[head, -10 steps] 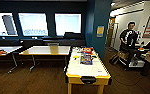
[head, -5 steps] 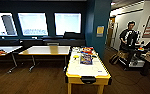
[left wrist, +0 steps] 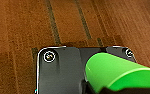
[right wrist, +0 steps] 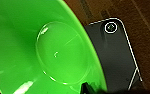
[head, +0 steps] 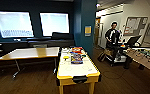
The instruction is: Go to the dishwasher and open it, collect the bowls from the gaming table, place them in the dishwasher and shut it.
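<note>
The gaming table (head: pixel 76 68), white-topped with a yellow edge, is being faced end-on in the head view, in the middle of a dim room with a wooden floor (head: pixel 28 82). Colourful board-game boxes (head: pixel 76 58) are being carried on its far half, and a small yellow bowl (head: pixel 66 57) is seen lying on the top just beside them. A plain wooden table (head: pixel 31 53) is being shown to the table's left, below two bright windows (head: pixel 54 23). To the right, a person (head: pixel 112 37) is standing behind a cart (head: pixel 116 56), and a table-football table (head: pixel 147 56) is being cut off by the picture's edge.

In the right wrist view a lime green bowl (right wrist: pixel 41 47) is being shown very large, close to the camera above the floor. In the left wrist view a green cup-like object (left wrist: pixel 118 72) is being shown close over the floor. Whether either gripper is open or closed, or has hold of these things, cannot be told.
</note>
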Available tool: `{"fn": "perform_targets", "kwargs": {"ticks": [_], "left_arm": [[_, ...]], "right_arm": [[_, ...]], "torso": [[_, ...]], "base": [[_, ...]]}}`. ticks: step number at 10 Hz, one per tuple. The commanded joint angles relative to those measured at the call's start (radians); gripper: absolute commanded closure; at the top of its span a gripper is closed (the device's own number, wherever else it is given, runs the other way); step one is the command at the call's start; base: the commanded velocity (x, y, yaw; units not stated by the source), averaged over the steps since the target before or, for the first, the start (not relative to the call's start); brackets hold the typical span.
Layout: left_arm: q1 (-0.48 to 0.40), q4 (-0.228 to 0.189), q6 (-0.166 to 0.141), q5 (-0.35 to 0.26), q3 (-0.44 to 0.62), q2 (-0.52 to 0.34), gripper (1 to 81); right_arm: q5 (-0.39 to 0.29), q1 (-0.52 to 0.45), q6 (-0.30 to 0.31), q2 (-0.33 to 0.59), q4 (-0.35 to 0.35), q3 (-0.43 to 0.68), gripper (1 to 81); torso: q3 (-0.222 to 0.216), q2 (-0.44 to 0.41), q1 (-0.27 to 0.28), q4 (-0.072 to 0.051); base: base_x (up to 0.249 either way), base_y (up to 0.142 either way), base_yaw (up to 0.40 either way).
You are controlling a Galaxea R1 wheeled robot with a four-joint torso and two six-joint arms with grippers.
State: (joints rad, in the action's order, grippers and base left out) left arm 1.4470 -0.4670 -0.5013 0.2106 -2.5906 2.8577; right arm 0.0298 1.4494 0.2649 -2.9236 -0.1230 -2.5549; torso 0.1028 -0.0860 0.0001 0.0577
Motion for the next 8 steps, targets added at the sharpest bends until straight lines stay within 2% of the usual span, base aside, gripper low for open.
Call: {"fn": "perform_targets", "kwargs": {"ticks": [1,3,4,5,8], "left_arm": [[-0.041,-0.001,-0.006,-0.036,-0.009,-0.009,81.1],[-0.024,0.004,-0.011,-0.037,-0.013,-0.009,81.1],[-0.015,0.025,-0.013,-0.037,-0.013,-0.009,81.1],[-0.004,0.037,-0.013,-0.043,-0.011,-0.004,81.1],[0.013,0.038,-0.011,-0.043,-0.013,0.010,81.1]], "right_arm": [[-0.065,-0.031,-0.010,-0.004,-0.007,0.009,81.1],[-0.062,-0.005,-0.009,-0.010,-0.014,0.009,81.1],[-0.019,0.007,-0.010,-0.008,-0.013,0.009,81.1],[-0.007,0.017,-0.012,-0.005,-0.017,0.009,81.1],[0.059,0.044,-0.016,0.024,-0.038,0.052,81.1]], "torso": [[0.000,0.000,0.000,0.000],[0.000,0.000,0.000,0.000],[0.000,0.000,0.000,0.000],[0.000,0.000,0.000,0.000],[0.000,0.000,0.000,0.000]], "base": [[0.000,0.000,-0.394],[0.000,0.000,-0.394],[0.000,0.000,-0.394],[0.000,0.000,-0.394],[0.000,0.000,-0.394]]}}
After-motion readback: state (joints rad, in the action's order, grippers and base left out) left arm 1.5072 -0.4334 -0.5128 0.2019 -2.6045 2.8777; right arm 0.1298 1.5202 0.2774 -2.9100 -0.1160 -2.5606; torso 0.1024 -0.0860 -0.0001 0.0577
